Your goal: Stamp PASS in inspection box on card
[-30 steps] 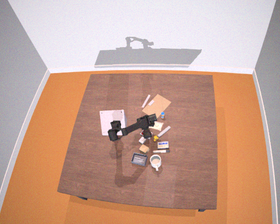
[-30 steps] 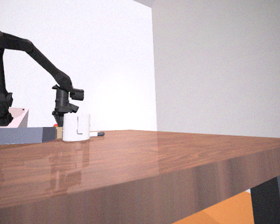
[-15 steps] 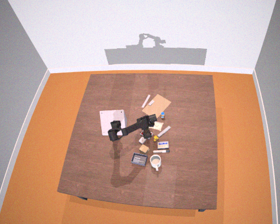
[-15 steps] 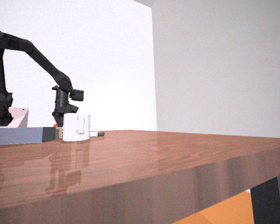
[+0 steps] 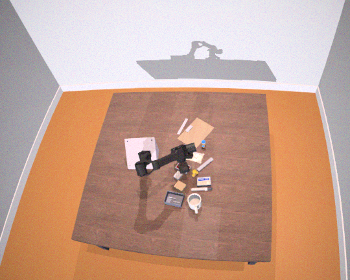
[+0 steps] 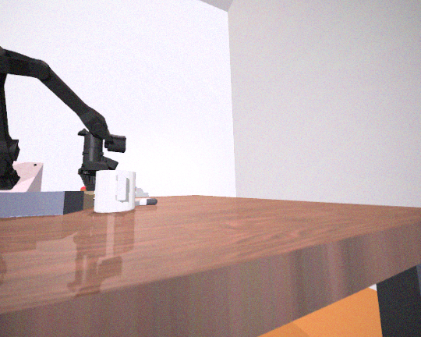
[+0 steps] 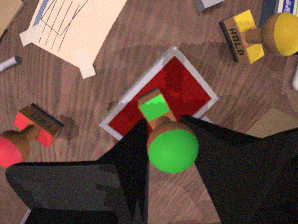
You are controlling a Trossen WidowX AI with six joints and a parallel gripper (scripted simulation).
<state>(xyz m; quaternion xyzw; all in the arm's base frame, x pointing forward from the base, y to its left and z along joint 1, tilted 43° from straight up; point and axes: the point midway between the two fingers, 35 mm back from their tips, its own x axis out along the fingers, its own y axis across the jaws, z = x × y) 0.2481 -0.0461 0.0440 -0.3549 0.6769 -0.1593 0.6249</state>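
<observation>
My gripper (image 7: pixel 162 123) (image 5: pixel 183 169) (image 6: pixel 88 180) is shut on the green PASS stamp (image 7: pixel 172 152) and holds it upright by its round knob. The stamp's green base (image 7: pixel 154 107) is over the near left part of the red ink pad (image 7: pixel 188 86) (image 5: pixel 177 166). I cannot tell whether it touches the pad. The mug hides the stamp in the exterior view.
A red stamp (image 7: pixel 28 135) lies left of the pad and a yellow HOLD stamp (image 7: pixel 256 35) (image 5: pixel 195 173) to its right. A grey block (image 5: pixel 205 164), a mug (image 5: pixel 194 201) (image 6: pixel 114 191), a dark tray (image 5: pixel 174 198) (image 6: pixel 33 203), a marker (image 5: pixel 201 188) and a cardboard sheet (image 5: pixel 197 130) lie around.
</observation>
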